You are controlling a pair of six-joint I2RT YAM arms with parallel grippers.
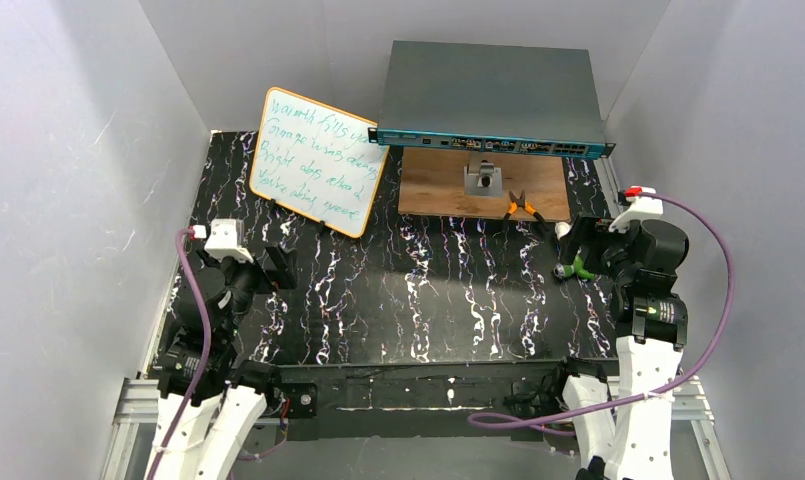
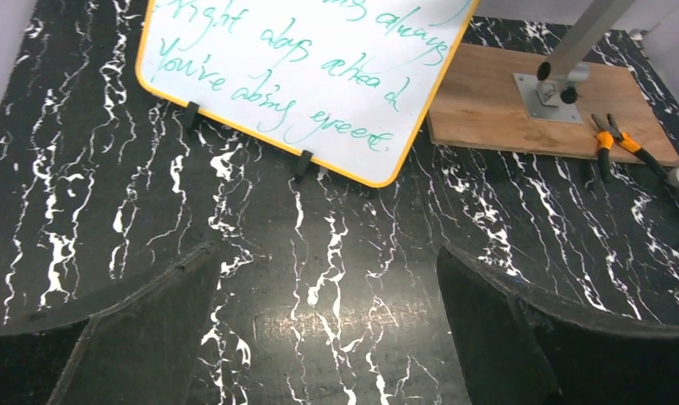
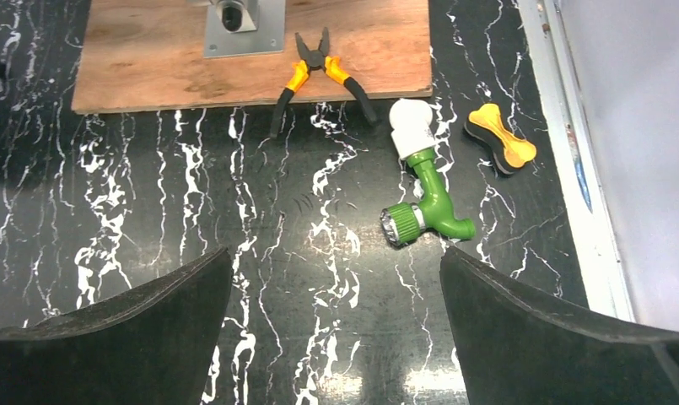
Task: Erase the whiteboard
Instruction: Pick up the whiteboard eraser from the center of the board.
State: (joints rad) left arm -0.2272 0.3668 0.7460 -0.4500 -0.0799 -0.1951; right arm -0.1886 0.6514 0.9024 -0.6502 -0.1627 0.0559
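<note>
left claw (image 2: 326,253) is spread wide and empty over the black white-veined counter (image 2: 108,169). small white orange-rimmed whiteboard (image 1: 318,160), green handwriting on it, stands tilted back-left beside a brown wooden board (image 1: 438,190). right claw (image 3: 336,257) is wide open too, empty, near a green plastic tap (image 3: 424,207)

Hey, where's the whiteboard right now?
In the top view the whiteboard stands propped at the back left of the table, just left of the network switch and the brown wooden board.
</note>
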